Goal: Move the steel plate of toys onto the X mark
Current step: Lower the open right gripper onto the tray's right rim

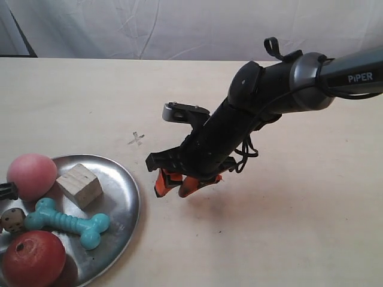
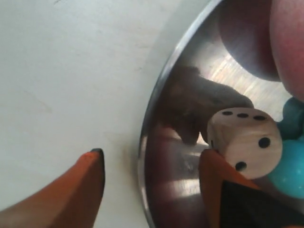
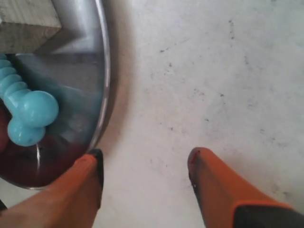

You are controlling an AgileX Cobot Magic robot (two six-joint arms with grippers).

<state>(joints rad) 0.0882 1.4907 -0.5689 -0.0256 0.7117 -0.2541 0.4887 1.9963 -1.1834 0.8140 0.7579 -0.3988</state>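
The steel plate point(image 1: 122, 191) lies at the exterior view's lower left. It holds a pink ball point(image 1: 31, 174), a wooden cube point(image 1: 79, 185), a teal bone point(image 1: 66, 221), a die point(image 1: 12, 220) and a red apple point(image 1: 33, 258). The X mark point(image 1: 137, 139) is on the bare table beyond the plate. My left gripper point(image 2: 152, 153) is open astride the plate's rim point(image 2: 145, 142), one finger outside, the other inside by the die point(image 2: 244, 142). My right gripper point(image 1: 173, 190) point(image 3: 145, 154) is open over bare table just beside the plate's rim point(image 3: 105, 71).
The pale beige table point(image 1: 287, 227) stretches wide to the right of the plate. A white cloth backdrop point(image 1: 179, 27) hangs behind the far edge. The right arm point(image 1: 269, 89) reaches in from the upper right, above the table past the X mark.
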